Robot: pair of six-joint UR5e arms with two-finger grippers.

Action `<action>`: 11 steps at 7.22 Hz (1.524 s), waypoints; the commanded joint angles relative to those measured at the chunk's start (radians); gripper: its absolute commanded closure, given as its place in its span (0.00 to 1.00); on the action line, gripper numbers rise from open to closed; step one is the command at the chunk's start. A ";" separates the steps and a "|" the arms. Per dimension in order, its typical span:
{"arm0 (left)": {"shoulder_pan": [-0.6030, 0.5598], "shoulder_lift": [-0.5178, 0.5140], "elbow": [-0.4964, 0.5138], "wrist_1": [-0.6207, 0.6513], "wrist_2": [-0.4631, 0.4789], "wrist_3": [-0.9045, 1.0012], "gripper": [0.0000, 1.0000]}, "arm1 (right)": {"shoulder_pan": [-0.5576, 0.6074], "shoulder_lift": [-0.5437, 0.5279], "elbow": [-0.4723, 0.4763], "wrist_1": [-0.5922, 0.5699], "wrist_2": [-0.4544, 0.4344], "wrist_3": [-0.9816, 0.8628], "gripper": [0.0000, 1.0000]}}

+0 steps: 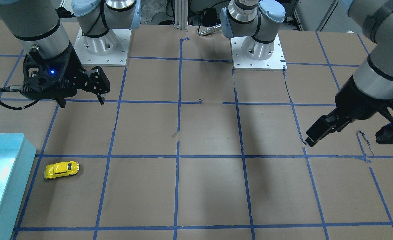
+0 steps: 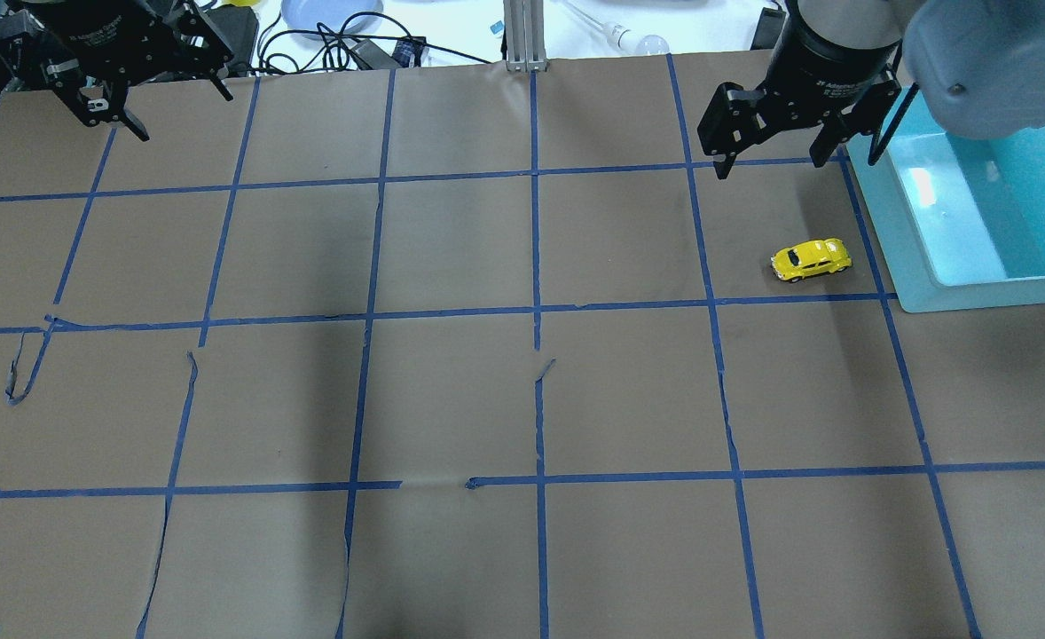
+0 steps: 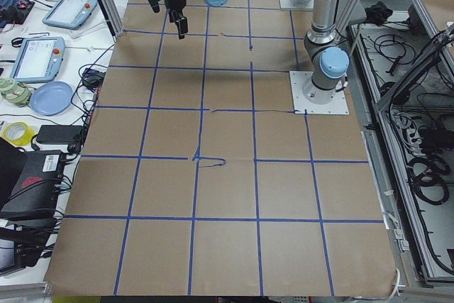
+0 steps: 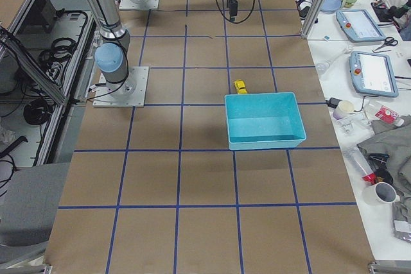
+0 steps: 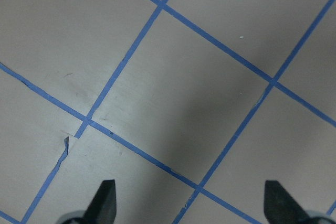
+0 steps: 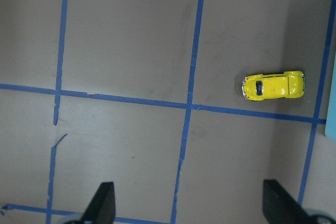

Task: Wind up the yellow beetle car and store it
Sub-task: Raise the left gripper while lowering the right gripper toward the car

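Brown paper [image 2: 451,399] gridded with blue tape [image 2: 537,311] carries the yellow beetle car [image 2: 811,259].

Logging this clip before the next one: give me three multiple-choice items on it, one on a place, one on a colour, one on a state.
1. Where is the toy car?
A. on the table beside the bin
B. inside the bin
C. held in the air

2. What colour is the bin?
A. red
B. light blue-green
C. black

3. How is the right claw?
A. shut on the car
B. shut, empty
C. open, empty

Answers: 1 A, the car rests on the table just outside the bin's wall. 2 B, its walls are turquoise. 3 C, its tips stand wide apart with nothing between them.
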 commanded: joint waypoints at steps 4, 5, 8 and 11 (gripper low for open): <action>-0.036 0.097 -0.090 -0.016 -0.004 0.214 0.00 | -0.180 0.151 0.004 0.003 0.013 -1.032 0.00; -0.039 0.125 -0.128 -0.018 -0.004 0.255 0.00 | -0.183 0.206 0.014 -0.026 0.001 -1.242 0.00; -0.068 0.180 -0.211 -0.016 0.068 0.342 0.00 | -0.194 0.292 0.126 -0.411 -0.082 -1.445 0.00; -0.097 0.211 -0.233 -0.022 0.065 0.343 0.00 | -0.194 0.296 0.281 -0.594 -0.102 -1.602 0.00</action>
